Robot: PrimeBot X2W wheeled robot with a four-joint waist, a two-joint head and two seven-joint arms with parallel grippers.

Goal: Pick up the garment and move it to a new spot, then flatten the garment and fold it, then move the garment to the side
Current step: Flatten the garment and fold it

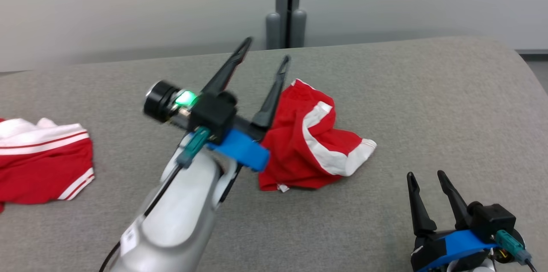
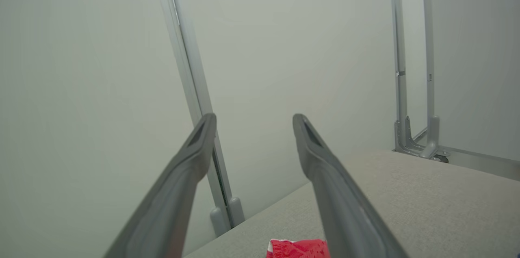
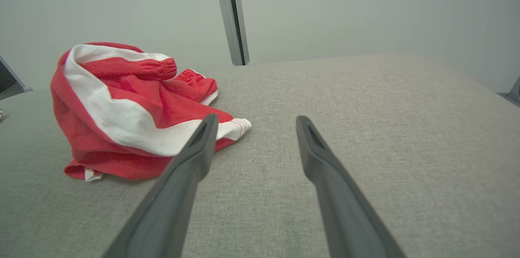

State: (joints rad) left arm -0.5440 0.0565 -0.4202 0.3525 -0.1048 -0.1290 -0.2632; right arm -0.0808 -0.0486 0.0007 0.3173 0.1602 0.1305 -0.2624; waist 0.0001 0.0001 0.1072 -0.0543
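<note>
A crumpled red garment with white bands [image 1: 314, 139] lies in a heap near the middle of the grey padded surface [image 1: 428, 105]. My left gripper [image 1: 265, 51] is raised just left of the heap and above it, open and empty, fingers pointing away toward the far edge. Its wrist view catches a red scrap of the garment [image 2: 298, 248] at the bottom edge, with the left gripper [image 2: 254, 122] spread wide. My right gripper [image 1: 426, 174] rests open at the lower right, apart from the cloth. In the right wrist view the garment [image 3: 122, 111] lies left of the open right gripper [image 3: 254, 122].
A second red and white garment [image 1: 43, 160] lies at the left edge of the surface. A grey post [image 1: 287, 4] stands against the pale wall behind the far edge. The surface's right corner curves off at the far right.
</note>
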